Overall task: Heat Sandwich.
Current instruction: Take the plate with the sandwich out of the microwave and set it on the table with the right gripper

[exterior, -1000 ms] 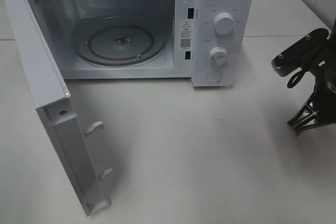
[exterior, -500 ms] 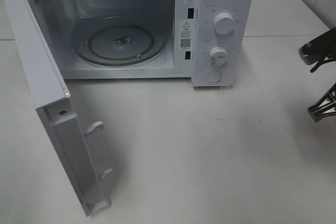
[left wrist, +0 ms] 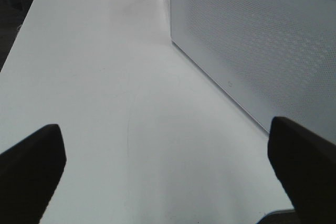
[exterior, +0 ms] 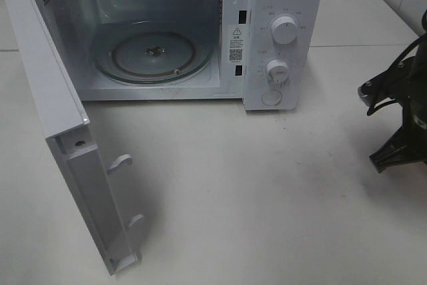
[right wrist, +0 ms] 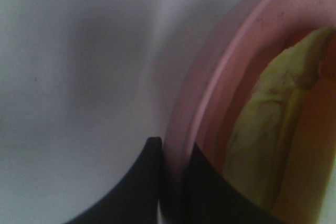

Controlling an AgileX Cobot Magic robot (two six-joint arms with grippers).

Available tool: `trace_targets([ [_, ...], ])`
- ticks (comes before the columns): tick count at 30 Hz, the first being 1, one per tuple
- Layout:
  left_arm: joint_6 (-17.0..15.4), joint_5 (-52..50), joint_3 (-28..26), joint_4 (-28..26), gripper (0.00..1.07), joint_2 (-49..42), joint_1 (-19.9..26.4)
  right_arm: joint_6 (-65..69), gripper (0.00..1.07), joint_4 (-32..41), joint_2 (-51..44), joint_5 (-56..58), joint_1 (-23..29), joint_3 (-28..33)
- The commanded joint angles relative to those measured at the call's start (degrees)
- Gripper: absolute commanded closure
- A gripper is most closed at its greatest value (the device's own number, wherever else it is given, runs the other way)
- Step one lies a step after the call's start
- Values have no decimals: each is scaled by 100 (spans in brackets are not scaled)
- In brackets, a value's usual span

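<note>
The right gripper (right wrist: 170, 182) is clamped on the rim of a pink plate (right wrist: 210, 87), one dark finger on the outside of the rim and the other just inside it, with the rim pinched between them. Directly beyond the inner finger, inside the plate, lies the sandwich (right wrist: 262, 145); a large part of it shows, a yellow-green layer and an orange-brown slab, its long side running roughly along the rim. It sits in the plate close to the pinched rim, so it will ride along with the plate.

In the high view this arm stands at the far right edge of the table (exterior: 267, 198), and the plate itself cannot be made out there. The microwave (exterior: 283, 5) is well away to the left of that arm, its door (exterior: 60, 131) swung fully open toward the left and the glass turntable (exterior: 153, 55) bare inside. The cavity mouth faces the front of the table, so I judge the plate must travel leftward across the open table and then in toward the turntable, kept level.

The left gripper (left wrist: 168, 166) hangs with its fingers wide apart, holding nothing, beside the perforated outer face of what looks like the open door. The right arm, already carrying the plate, is the one to make the move.
</note>
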Motion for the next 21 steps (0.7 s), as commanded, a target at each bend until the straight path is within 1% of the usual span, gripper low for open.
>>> trace_targets([
  [1,-23,-92,17,-6,5,-149,23,327,105,-401,201,0,-29,-29],
  [7,-23,-92,17,-6,5,-149,23,636,105,-642,539,-264,-29,-29],
  [16,-23,-92,17,-6,5,-149,23,710,105,-751,1186,-430,-29,-29],
  [21,-23,-92,17,-6,5,-149,23,751,103,-756,1255,-510,-29,-29],
])
